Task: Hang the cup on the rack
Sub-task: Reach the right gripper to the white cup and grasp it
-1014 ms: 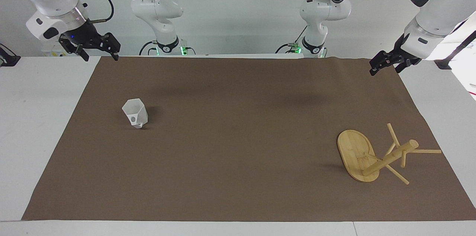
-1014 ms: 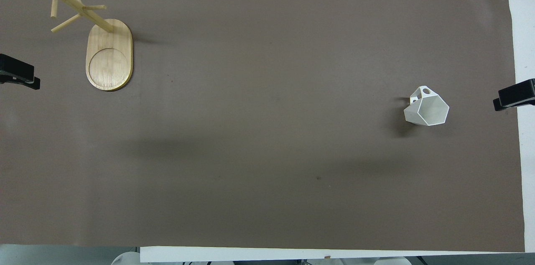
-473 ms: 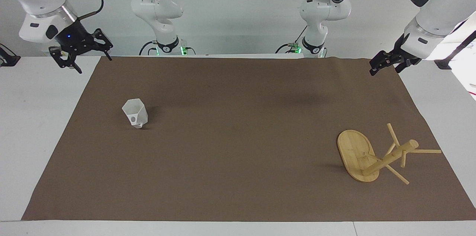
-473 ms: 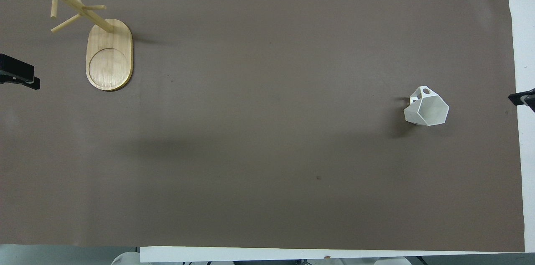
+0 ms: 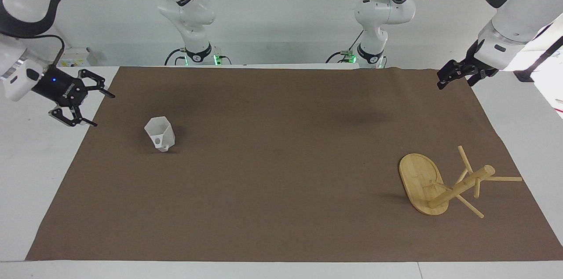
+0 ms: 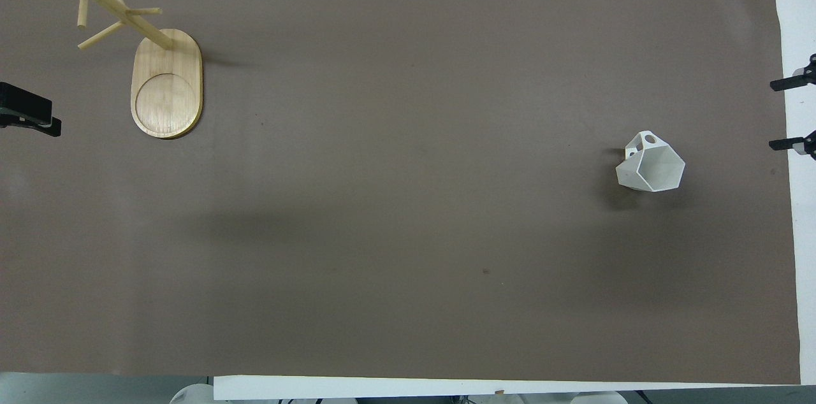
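Observation:
The white faceted cup (image 5: 159, 133) (image 6: 651, 165) stands upright on the brown mat toward the right arm's end, its looped handle on the side away from the robots. The bamboo rack (image 5: 420, 180) (image 6: 167, 85) stands on its oval base at the left arm's end, farther from the robots than the cup, its pegs bare. My right gripper (image 5: 100, 109) (image 6: 779, 115) is open and empty, raised over the mat's edge beside the cup and apart from it, fingers pointing toward it. My left gripper (image 5: 444, 82) (image 6: 38, 120) waits raised over the mat's corner at its own end.
The brown mat (image 5: 281, 208) covers most of the white table (image 5: 39, 182). The arms' bases (image 5: 193, 50) (image 5: 374, 50) stand at the robots' edge. Nothing lies on the mat between cup and rack.
My right gripper has come down from high over the mat's corner to above the mat's edge beside the cup and turned its open fingers toward it. The left arm, cup and rack have not moved.

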Robot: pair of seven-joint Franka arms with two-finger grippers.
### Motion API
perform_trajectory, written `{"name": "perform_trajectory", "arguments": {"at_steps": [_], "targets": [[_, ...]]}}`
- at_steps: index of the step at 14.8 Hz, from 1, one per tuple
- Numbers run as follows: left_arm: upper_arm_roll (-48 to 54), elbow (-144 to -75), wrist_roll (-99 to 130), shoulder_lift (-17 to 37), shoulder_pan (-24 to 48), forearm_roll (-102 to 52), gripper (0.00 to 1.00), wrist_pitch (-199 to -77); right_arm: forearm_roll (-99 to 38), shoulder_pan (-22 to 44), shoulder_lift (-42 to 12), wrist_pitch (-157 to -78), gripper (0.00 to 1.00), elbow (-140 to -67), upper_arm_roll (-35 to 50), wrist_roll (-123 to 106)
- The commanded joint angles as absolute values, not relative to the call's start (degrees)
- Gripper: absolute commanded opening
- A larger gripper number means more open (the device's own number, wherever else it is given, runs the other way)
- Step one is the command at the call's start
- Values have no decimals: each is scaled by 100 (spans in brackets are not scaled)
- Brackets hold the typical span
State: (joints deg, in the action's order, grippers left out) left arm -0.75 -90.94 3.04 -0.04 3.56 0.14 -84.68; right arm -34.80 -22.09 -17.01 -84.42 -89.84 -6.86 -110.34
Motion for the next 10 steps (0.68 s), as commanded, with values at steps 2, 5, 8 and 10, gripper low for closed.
{"name": "perform_trajectory", "arguments": {"at_steps": [2,5,8,10], "targets": [[-53,-9272,299,-132,334,123,100,-8596,-4376,-2794,-2854,-7674,100,-8762,-598,-13133],[-44,-9272,299,-132,334,123,100,-8596,-5000,-2918,-3610,-7121,100,-8745,-589,-14201],[-44,-9272,299,-132,334,123,100,-8596,-5264,-2944,-4069,-6952,100,-8806,-589,-14580],[-53,-9272,299,-132,334,123,100,-8596,-5291,-2909,-4061,-7013,100,-9095,-589,-14948]]}}
